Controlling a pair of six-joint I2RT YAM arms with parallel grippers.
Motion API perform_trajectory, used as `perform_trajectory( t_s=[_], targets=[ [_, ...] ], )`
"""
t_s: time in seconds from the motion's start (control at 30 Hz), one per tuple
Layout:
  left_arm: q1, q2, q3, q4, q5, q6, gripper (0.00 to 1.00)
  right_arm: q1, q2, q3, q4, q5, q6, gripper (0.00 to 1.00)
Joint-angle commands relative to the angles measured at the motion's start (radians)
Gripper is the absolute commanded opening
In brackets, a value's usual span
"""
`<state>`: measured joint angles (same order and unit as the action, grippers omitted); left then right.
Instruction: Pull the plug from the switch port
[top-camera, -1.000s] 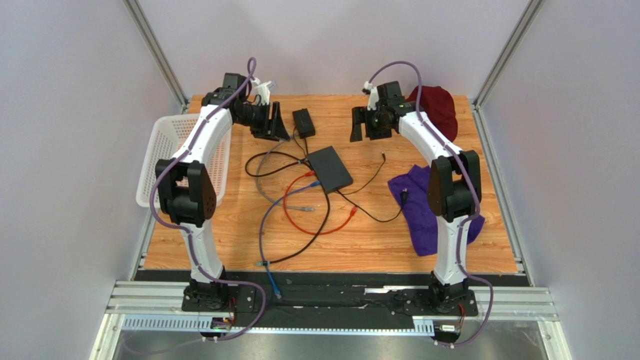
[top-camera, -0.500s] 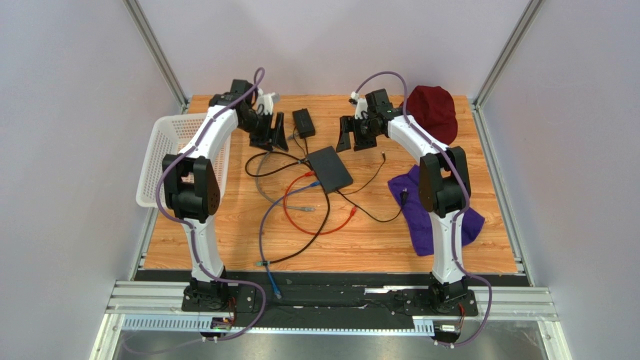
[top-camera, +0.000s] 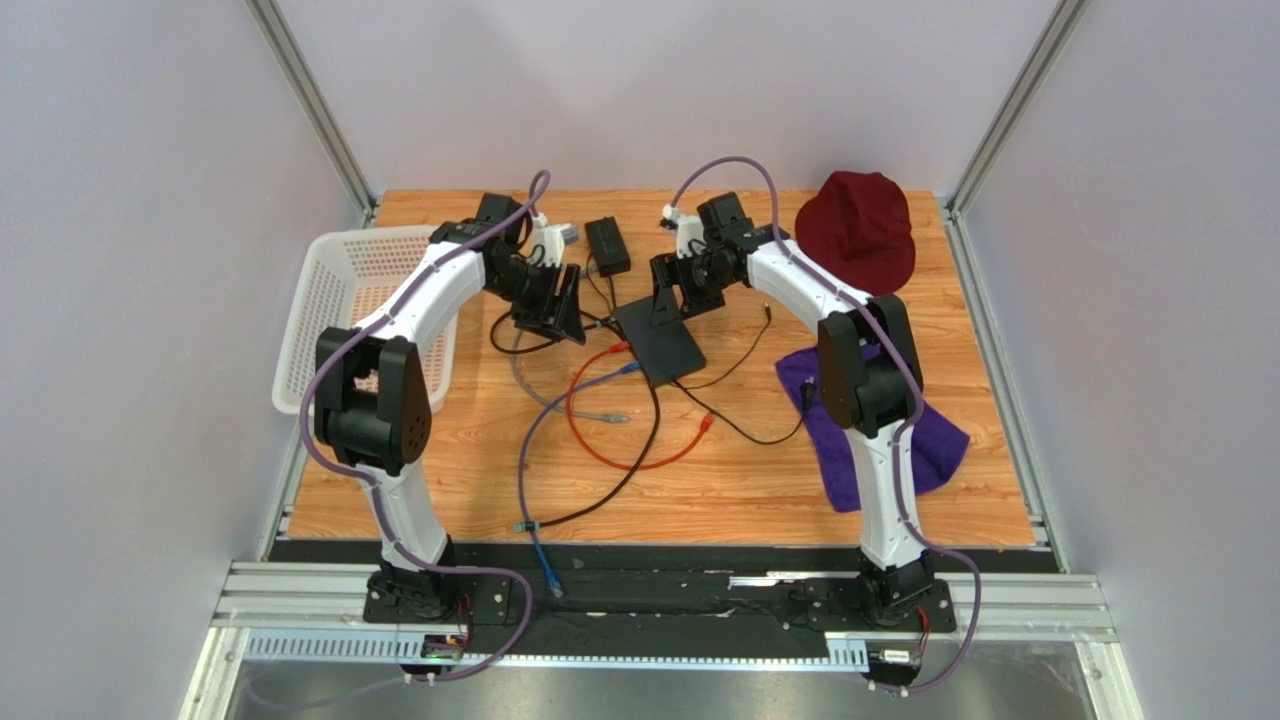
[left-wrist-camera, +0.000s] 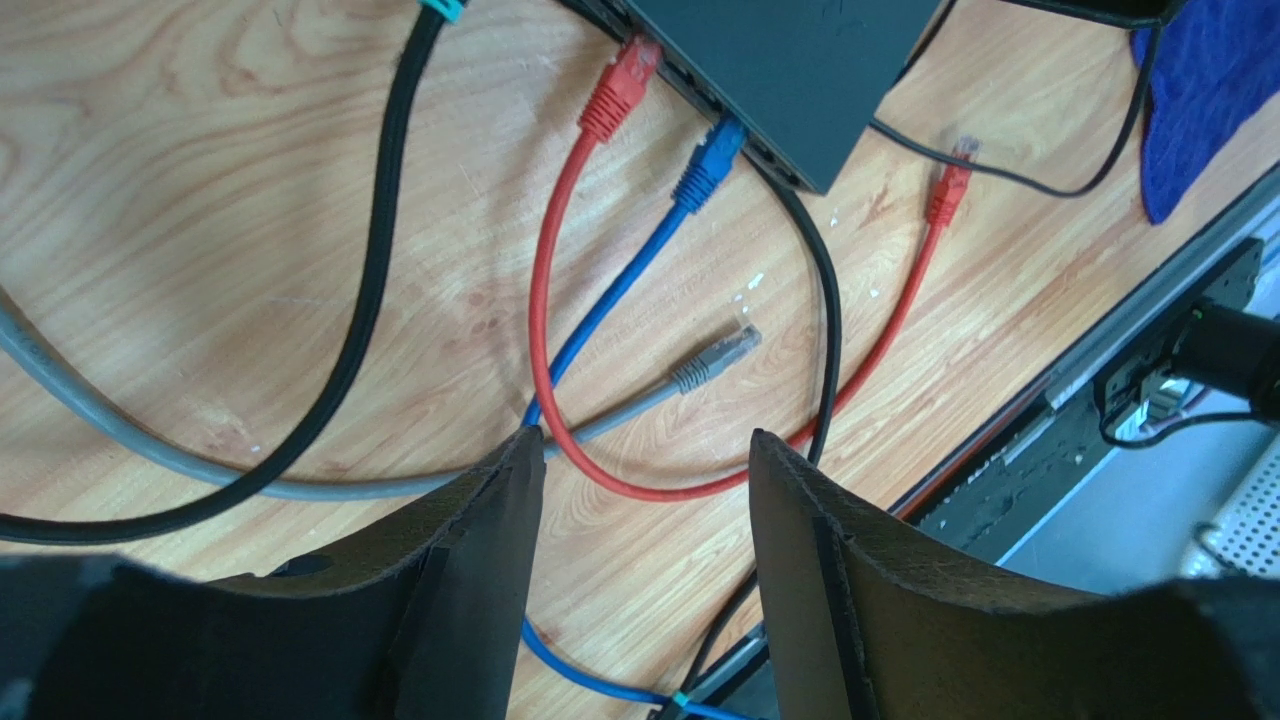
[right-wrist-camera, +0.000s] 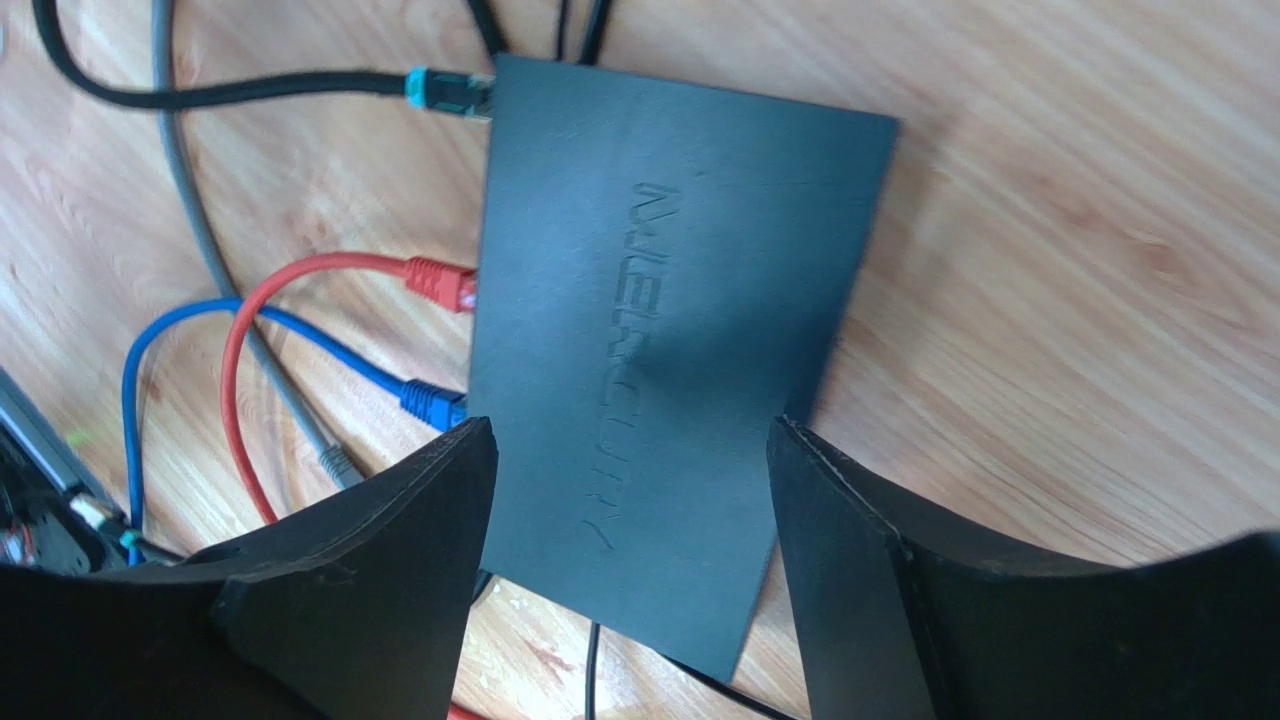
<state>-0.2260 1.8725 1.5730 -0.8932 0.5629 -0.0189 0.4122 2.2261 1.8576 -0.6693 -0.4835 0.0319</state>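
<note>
The flat black switch (top-camera: 663, 336) lies mid-table; it also shows in the right wrist view (right-wrist-camera: 676, 300) and the left wrist view (left-wrist-camera: 781, 53). Its port row (right-wrist-camera: 484, 300) holds a red plug (right-wrist-camera: 436, 282), a blue plug (right-wrist-camera: 430, 402) and a teal-tipped black plug (right-wrist-camera: 445, 92). The red plug (left-wrist-camera: 615, 90) and blue plug (left-wrist-camera: 708, 162) also show in the left wrist view. My right gripper (right-wrist-camera: 631, 435) is open, its jaws hovering over the switch's far end. My left gripper (left-wrist-camera: 643, 450) is open and empty above the cable loops, left of the switch (top-camera: 559, 308).
A small black adapter brick (top-camera: 607, 243) lies behind the switch. A loose grey plug (left-wrist-camera: 718, 360) and a loose red plug (left-wrist-camera: 947, 188) lie on the wood. A white basket (top-camera: 349, 308) stands at the left, a red cap (top-camera: 857, 225) and purple cloth (top-camera: 887, 428) at the right.
Both arms have swung inward from the back of the table towards the switch and dropped lower. The right gripper now hangs over the switch. Nothing has been gripped.
</note>
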Motion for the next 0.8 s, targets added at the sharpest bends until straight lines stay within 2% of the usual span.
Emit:
perform_trajectory(
  t_s=[0.0,0.4,0.77],
  targets=[
    [-0.007,-0.055,-0.054,0.040,0.037,0.059,0.61,0.026,0.026,0.041,-0.032,-0.059,-0.084,0.71],
    [-0.009,-0.026,-0.027,0.030,0.023,0.060,0.61,0.019,-0.009,0.006,0.004,-0.029,-0.064,0.66],
    [-0.007,0.051,0.061,0.011,0.046,0.043,0.61,-0.016,-0.002,-0.001,0.002,0.002,-0.047,0.70]
  ],
)
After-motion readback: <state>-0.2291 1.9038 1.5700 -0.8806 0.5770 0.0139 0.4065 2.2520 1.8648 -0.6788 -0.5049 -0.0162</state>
